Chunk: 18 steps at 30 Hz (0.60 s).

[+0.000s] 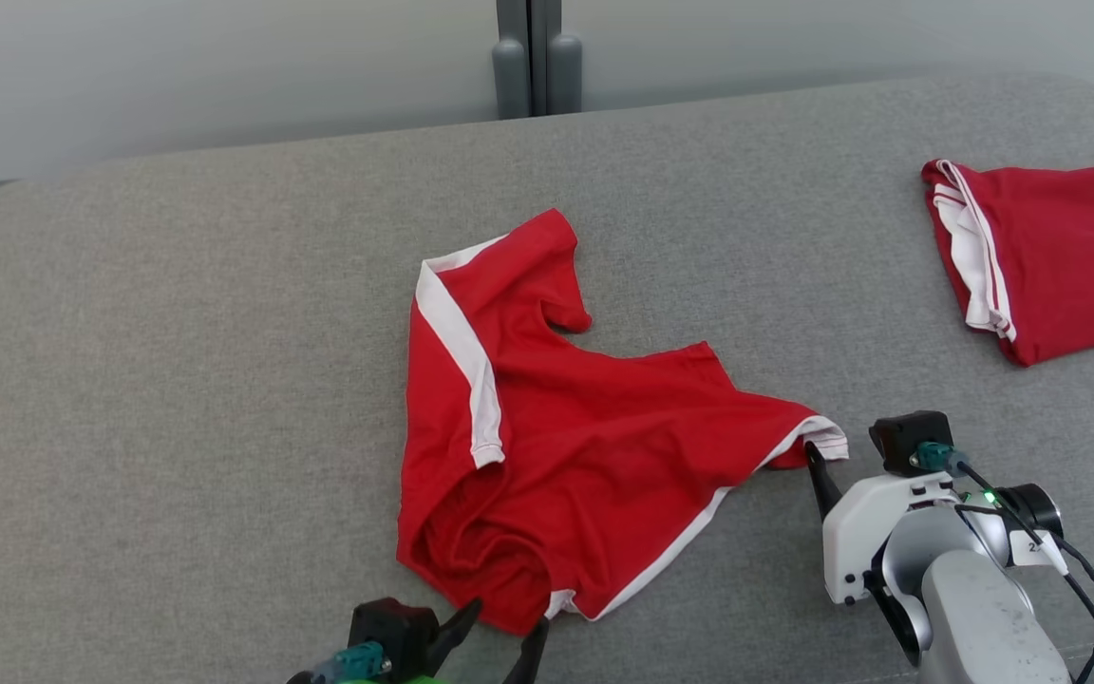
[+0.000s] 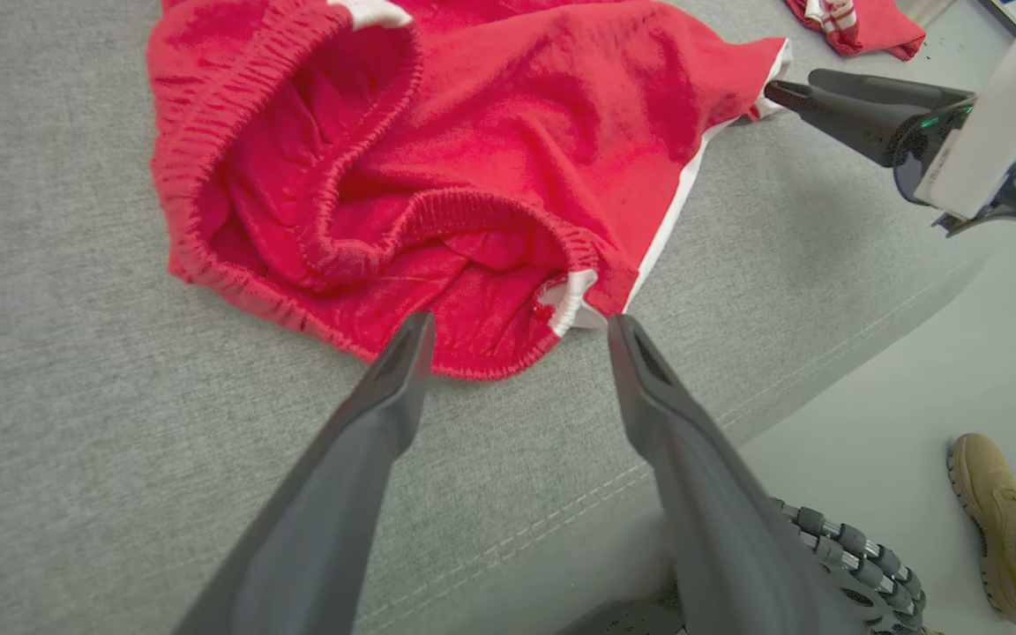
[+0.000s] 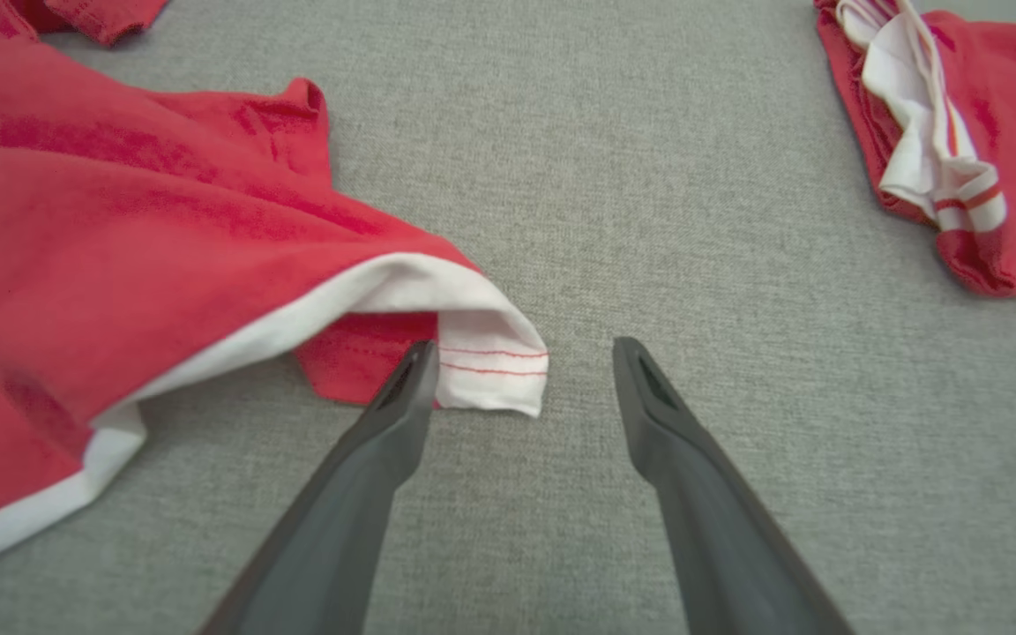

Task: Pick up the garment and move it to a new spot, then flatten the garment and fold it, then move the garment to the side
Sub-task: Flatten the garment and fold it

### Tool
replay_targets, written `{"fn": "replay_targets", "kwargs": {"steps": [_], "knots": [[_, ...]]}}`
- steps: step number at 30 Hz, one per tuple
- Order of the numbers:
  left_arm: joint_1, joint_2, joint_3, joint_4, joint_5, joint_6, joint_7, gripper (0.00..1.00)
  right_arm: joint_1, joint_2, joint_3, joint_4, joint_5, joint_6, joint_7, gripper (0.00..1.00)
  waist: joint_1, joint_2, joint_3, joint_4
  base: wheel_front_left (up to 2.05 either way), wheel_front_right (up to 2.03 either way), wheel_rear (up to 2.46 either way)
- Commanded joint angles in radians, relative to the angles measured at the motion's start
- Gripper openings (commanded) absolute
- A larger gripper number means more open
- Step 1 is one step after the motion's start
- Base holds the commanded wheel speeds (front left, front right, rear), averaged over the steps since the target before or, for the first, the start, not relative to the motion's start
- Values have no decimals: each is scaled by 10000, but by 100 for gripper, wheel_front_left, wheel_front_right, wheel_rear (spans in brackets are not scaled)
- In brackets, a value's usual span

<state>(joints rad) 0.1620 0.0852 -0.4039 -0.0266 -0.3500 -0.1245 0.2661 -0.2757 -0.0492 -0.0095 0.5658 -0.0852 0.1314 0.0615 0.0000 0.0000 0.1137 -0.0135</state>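
Observation:
The garment (image 1: 585, 446) is a pair of red shorts with white side stripes, lying crumpled in the middle of the grey cushion (image 1: 177, 380). My left gripper (image 1: 509, 616) stands open at its near edge. In the left wrist view its fingertips straddle the elastic waistband (image 2: 490, 357) of the garment (image 2: 473, 159), apart from the cloth. My right gripper (image 1: 813, 456) is open at the right leg's white hem (image 3: 490, 370). In the right wrist view one fingertip (image 3: 415, 366) lies against that hem and the hem's corner sits between the fingers.
A second red and white garment (image 1: 1050, 256) lies folded at the cushion's far right. The cushion's front seam (image 2: 605, 494) runs just behind my left gripper, with pale floor (image 2: 914, 353) beyond. A person's tan boot (image 2: 1011, 529) stands on that floor.

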Motion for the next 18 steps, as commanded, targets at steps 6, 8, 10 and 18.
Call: {"fn": "replay_targets", "kwargs": {"steps": [6,8,10,18], "knots": [[-606,69,-345,361,-349,-61,-88,100,-434,-21,19,538,-69,-14,-101,100,0,0,528,106,0,0,0],[-681,94,-439,489,-422,-64,-116,100,-492,-22,47,661,-54,-14,-166,100,0,0,581,87,0,0,0],[-754,107,-515,573,-525,-68,-156,100,-569,-22,76,748,-33,-14,-239,100,0,0,625,59,0,0,0],[-1091,229,-628,986,-618,-67,-379,100,-805,-20,241,967,44,-14,-502,100,0,0,817,-71,0,0,0]]}}
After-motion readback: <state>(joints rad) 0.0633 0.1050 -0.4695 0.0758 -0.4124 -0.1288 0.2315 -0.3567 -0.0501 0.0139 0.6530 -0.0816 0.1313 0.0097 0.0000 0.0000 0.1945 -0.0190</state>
